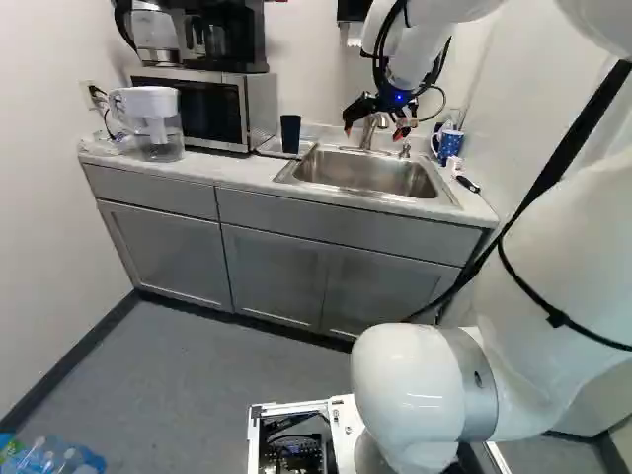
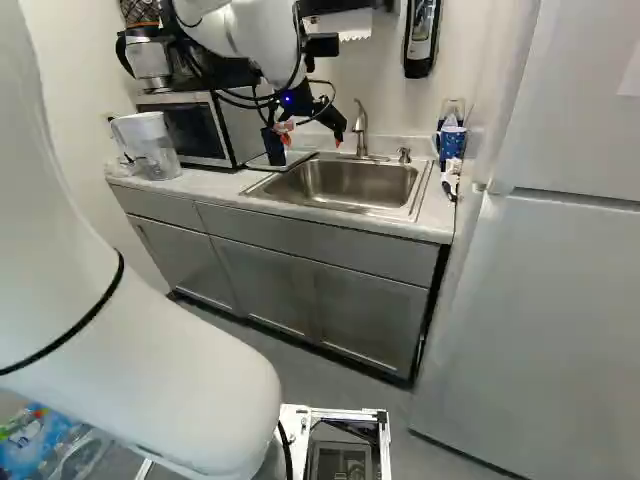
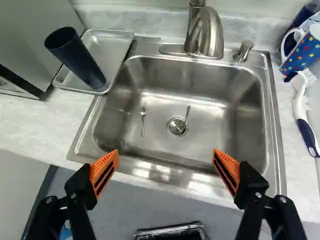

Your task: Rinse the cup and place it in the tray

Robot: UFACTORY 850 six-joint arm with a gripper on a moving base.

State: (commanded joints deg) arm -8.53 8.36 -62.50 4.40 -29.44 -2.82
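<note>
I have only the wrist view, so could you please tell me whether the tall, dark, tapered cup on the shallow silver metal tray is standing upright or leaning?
Observer: The left base view shows the cup upright, its sides close to vertical.
Operator: Thank you. What is the flat grey box beside the tray?
Observer: It is a silver microwave with a dark door, as both base views show.
Operator: And could you tell me what stands past it, on the side away from the sink?
Observer: A clear pitcher with a white lid stands there on the pale counter.
</note>
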